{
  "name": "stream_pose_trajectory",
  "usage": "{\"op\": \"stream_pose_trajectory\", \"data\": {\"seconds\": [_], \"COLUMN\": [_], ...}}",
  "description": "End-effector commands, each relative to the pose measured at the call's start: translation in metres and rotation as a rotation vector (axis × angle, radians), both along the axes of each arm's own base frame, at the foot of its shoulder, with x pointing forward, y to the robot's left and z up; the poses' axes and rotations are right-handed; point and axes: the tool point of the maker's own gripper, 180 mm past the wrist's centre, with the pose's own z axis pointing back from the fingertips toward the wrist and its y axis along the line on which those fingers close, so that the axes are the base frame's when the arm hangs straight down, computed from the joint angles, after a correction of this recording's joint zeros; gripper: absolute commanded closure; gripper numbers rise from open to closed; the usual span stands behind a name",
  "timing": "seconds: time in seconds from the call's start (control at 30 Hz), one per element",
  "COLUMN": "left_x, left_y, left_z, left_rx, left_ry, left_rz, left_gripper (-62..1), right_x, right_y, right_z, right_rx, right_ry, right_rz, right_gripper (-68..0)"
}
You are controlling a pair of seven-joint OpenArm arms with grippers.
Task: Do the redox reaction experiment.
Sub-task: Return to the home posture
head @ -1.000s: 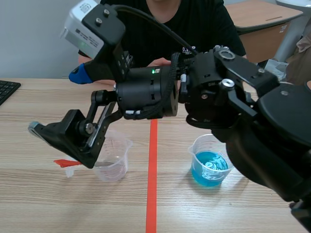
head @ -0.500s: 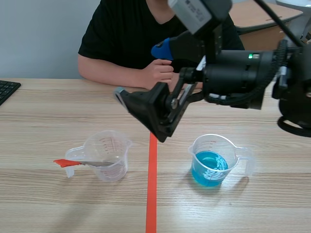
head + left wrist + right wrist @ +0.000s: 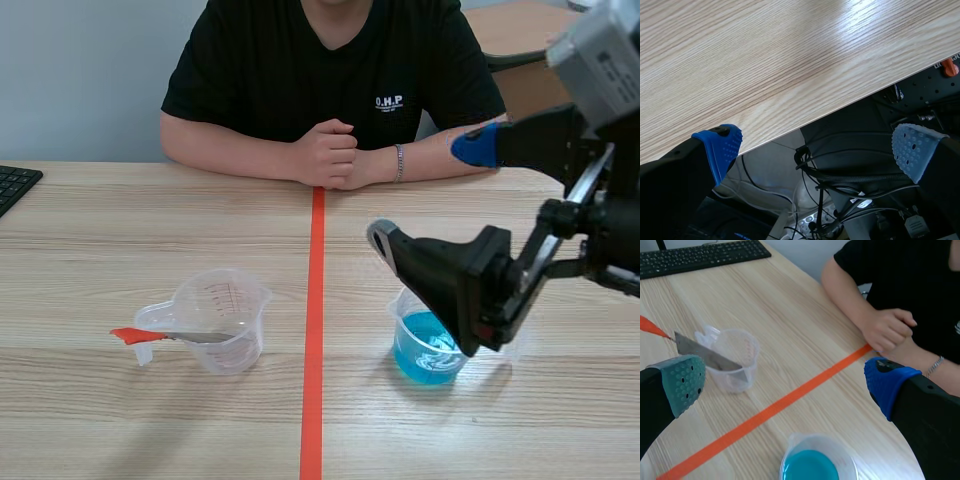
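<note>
Scene view: right gripper [image 3: 427, 190], open and empty, has the red-handled blade [image 3: 178, 336], perhaps a knife, lying crosswise at 9 o'clock.

Bright, even, lit softly from above. Faint shadows on the table [image 3: 90, 400] beside the clear cup [image 3: 225, 320] and the blue cup [image 3: 425, 352]. Left wrist view: pale glare on the same table, dark under its edge.

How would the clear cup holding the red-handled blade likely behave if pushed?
The cup looks like thin clear plastic and seems empty, so it is probably light and quick to slide or tip. The blade leans over its rim with the red handle outside, so a nudge might lever the cup over or shake it loose.
</note>
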Motion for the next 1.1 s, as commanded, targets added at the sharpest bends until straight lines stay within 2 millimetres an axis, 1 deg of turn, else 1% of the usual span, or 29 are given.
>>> {"op": "stream_pose_trajectory", "data": {"seconds": [0.0,0.13,0.33,0.47,0.57,0.7,0.8,0.93,1.07], "left_x": [-0.003,-0.003,-0.003,-0.001,0.008,0.03,0.049,0.072,0.084], "left_y": [-0.002,-0.002,-0.002,-0.002,-0.005,0.002,0.0,-0.019,-0.038], "left_z": [0.001,0.001,0.001,0.003,0.012,0.035,0.059,0.095,0.123], "left_rx": [-0.011,-0.011,-0.012,-0.012,-0.017,0.016,0.032,0.014,-0.013], "left_ry": [0.0,0.0,-0.001,-0.012,-0.057,-0.137,-0.214,-0.33,-0.409], "left_rz": [0.002,0.002,0.003,0.001,-0.016,-0.035,-0.083,-0.175,-0.244], "left_gripper": [-62.3,-62.3,-62.3,-62.3,-62.3,-62.3,-62.3,-62.3,-62.3], "right_x": [-0.001,-0.011,-0.023,-0.027,-0.028,-0.029,-0.029,-0.029,-0.029], "right_y": [-0.003,-0.017,-0.034,-0.039,-0.04,-0.04,-0.04,-0.04,-0.04], "right_z": [0.014,0.018,0.012,0.011,0.009,0.007,0.007,0.007,0.007], "right_rx": [0.032,0.031,0.003,0.01,-0.005,-0.019,-0.018,-0.018,-0.018], "right_ry": [-0.036,-0.038,-0.007,-0.003,-0.001,0.0,-0.002,-0.001,-0.001], "right_rz": [-0.02,-0.06,-0.102,-0.12,-0.119,-0.117,-0.117,-0.117,-0.117], "right_gripper": [-67.9,-67.9,-67.9,-67.9,-67.9,-67.9,-67.9,-67.9,-67.9]}}
